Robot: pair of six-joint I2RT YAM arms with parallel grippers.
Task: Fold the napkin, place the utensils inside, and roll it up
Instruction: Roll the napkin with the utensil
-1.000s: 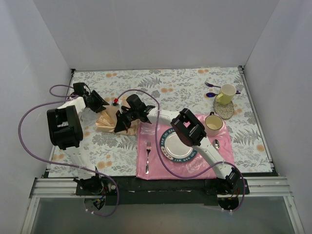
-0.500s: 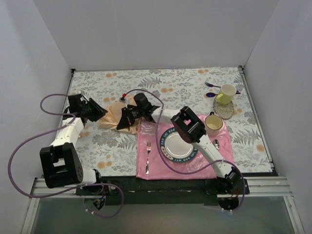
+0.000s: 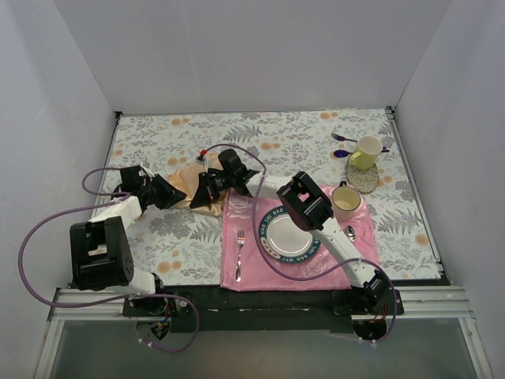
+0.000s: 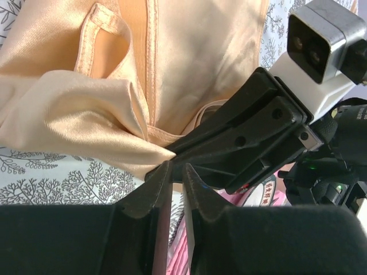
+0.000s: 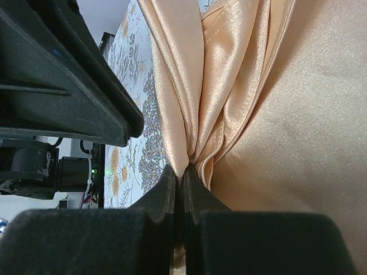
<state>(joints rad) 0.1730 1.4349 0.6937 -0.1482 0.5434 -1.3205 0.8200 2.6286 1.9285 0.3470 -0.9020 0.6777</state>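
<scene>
The peach-gold napkin (image 3: 187, 178) lies bunched on the floral tablecloth, left of the pink mat. My right gripper (image 3: 203, 194) is shut on a gathered fold of the napkin (image 5: 275, 114), which runs between its fingertips (image 5: 182, 171). My left gripper (image 3: 169, 193) sits at the cloth's left edge. In the left wrist view its jaws (image 4: 178, 166) stand a narrow slit apart with nothing between them. A pointed corner of the napkin (image 4: 86, 109) ends just above the left fingertip. The right gripper's black fingers (image 4: 246, 137) cross right behind. The utensils are in view.
A pink rose-printed mat (image 3: 252, 272) holds a plate (image 3: 288, 235), a silver fork (image 3: 240, 253), a silver spoon (image 3: 349, 233) and a cream cup (image 3: 346, 202). A yellow mug (image 3: 365, 151) and purple spoons (image 3: 343, 139) stand at the back right. White walls enclose the table.
My left gripper has swung nearer and rightward to the napkin's left edge, and its jaws have narrowed. The right gripper keeps its grip and has shifted slightly towards the back.
</scene>
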